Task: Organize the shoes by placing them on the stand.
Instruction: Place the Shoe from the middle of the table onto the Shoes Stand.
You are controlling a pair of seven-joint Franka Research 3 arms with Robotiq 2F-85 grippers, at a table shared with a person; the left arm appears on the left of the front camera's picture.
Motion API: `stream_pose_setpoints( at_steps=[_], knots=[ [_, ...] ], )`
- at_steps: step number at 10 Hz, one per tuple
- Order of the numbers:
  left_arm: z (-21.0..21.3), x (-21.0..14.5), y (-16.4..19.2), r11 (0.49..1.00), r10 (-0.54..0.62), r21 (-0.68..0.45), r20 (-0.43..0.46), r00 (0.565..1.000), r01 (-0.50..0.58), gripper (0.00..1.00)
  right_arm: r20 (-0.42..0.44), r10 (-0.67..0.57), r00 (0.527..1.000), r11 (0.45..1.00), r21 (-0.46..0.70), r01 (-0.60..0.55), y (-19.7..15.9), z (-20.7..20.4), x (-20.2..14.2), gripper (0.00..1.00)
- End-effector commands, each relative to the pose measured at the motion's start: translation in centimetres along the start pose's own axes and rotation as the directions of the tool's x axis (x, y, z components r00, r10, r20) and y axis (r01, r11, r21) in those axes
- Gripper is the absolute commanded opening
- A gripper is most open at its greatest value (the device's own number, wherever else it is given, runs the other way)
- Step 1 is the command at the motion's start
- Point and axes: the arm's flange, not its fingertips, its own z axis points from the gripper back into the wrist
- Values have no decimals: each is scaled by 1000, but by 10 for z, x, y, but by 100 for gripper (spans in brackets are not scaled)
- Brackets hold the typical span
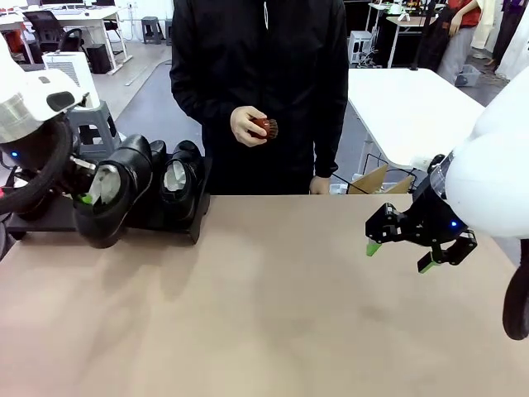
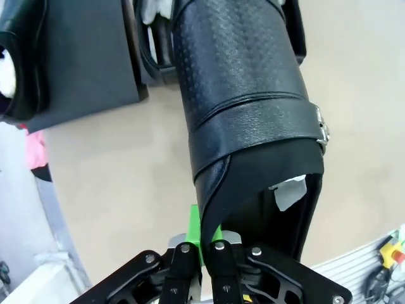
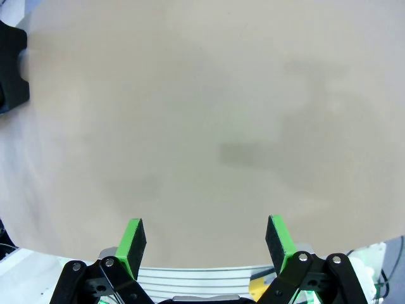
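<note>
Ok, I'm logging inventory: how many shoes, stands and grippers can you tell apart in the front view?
Shoes: 4, one held, three on the stand
Stand: 1
Grippers: 2, left, right
Total: 7

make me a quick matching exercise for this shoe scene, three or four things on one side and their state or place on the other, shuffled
Things:
1. left gripper
2. right gripper
3. person's hand
4. stand

States or places:
A. open over bare table
B. holding a small reddish-brown object
C. shut on the heel rim of a black shoe
D. at the table's far left, shoes on it

Pairs: 1-C, 2-A, 3-B, 4-D
</note>
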Motion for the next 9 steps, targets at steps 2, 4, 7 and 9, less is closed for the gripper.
stream_pose_setpoints(
  at_steps=[2,4,7,9],
  knots=[
    [-2,-3,-3,999,-24,23,-13,1000,24,0,0,0,1000,1000,8,0,1,0,0,100],
    [-5,9,10,999,37,30,83,996,-40,0,0,0,1000,1000,8,0,1,0,0,100],
    [12,47,83,990,109,45,369,923,-135,0,0,0,1000,1000,8,0,1,0,0,100],
    [-13,63,119,986,103,89,321,941,-138,0,0,0,1000,1000,8,0,1,0,0,100]
  ],
)
